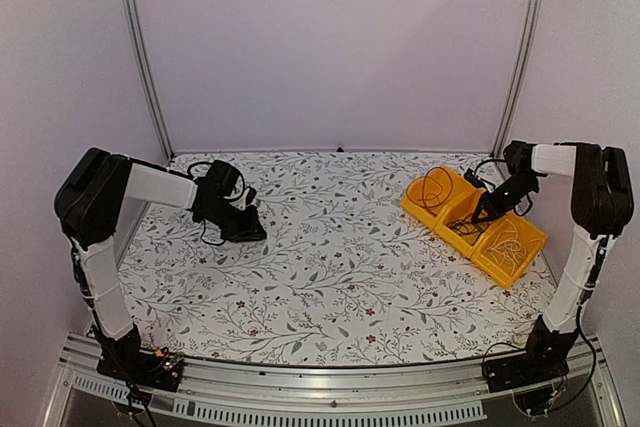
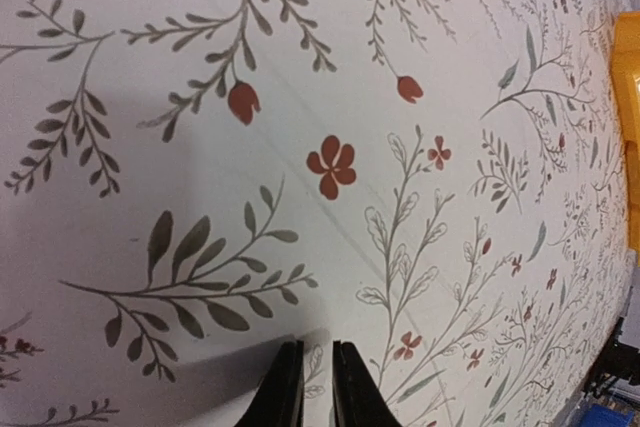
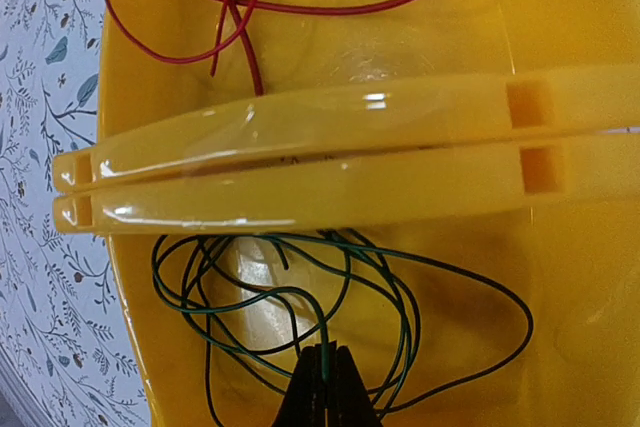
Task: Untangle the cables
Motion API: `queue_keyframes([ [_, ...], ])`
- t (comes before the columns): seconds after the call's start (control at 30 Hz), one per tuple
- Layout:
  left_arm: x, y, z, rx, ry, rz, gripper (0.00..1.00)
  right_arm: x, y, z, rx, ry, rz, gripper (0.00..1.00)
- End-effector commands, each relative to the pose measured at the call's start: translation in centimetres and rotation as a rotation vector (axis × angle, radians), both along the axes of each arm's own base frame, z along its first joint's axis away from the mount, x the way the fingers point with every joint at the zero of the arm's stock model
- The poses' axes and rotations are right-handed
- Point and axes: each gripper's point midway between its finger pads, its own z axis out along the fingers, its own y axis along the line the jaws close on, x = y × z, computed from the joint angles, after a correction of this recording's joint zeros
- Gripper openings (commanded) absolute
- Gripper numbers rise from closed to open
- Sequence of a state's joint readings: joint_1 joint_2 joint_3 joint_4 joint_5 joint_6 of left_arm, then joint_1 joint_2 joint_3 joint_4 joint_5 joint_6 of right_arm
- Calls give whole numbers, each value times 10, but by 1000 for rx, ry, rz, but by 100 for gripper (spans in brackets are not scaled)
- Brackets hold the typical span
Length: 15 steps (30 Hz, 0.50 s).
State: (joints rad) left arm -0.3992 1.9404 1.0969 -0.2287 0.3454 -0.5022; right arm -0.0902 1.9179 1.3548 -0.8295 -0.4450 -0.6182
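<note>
While between cables [image 3: 330,11], twin bin walls [image 3: 300,162].

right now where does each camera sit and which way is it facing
top external: high behind the bases, looking down over the floral table; both arms show.
left wrist: low on the left arm, skimming the table toward the yellow bins; left end effector slightly open.
right wrist: above the bins, looking in at a red cable and green cable; right end effector shut on the green one.
shared: all three views see the bins.
</note>
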Motion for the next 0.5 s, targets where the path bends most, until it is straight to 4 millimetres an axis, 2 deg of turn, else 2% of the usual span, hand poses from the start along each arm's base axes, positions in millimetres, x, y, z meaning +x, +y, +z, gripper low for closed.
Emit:
queue_keyframes([
  [0.0, -26, 14, -14, 76, 87, 16, 9, 14, -6, 5, -19, 3, -49, 3],
  [0.07, -27, 15, -12, 77, 81, 21, 9, 15, -8, 19, -33, -30, -54, 12],
  [0.13, -28, 17, -10, 81, 75, 24, 9, 13, -11, 36, -58, -69, -54, 26],
  [0.27, -27, 20, -3, 97, 54, 23, 10, 5, -18, 80, -120, -168, -36, 46],
  [0.37, -19, 22, 13, 116, 13, 18, 11, 1, -23, 108, -163, -228, -20, 54],
  [0.47, -5, 22, 40, 131, -64, 12, 11, 3, -20, 151, -162, -341, -5, 59],
])
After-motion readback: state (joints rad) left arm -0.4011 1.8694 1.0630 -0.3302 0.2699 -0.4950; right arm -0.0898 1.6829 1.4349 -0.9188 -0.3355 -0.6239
